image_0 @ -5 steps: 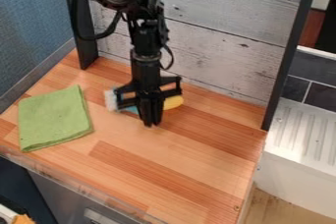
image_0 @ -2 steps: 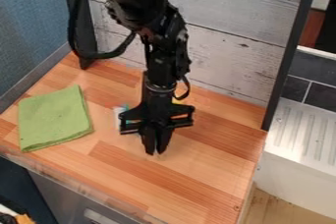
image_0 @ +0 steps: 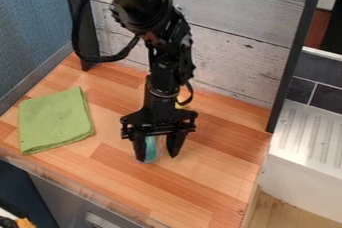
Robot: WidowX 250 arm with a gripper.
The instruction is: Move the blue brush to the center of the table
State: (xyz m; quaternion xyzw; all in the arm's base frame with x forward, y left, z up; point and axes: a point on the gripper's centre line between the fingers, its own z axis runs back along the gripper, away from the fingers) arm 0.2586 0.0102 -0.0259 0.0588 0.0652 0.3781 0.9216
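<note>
Standing open around the blue brush (image_0: 151, 148): the black gripper (image_0: 157, 158), just below the frame's center.
The brush's blue part shows between the spread fingers, nearer the one on frame left; whether it touches either, I can't tell. The arm (image_0: 141, 2) slants in from the top edge, then drops almost straight, fingertips down, partly blocking something yellow (image_0: 184, 103) behind it. A green cloth (image_0: 55, 120) lies flat at frame left, well apart from the gripper. Pale planks (image_0: 234, 57) back the wooden table (image_0: 214, 172); a ribbed white surface (image_0: 310, 134) sits at right.
</note>
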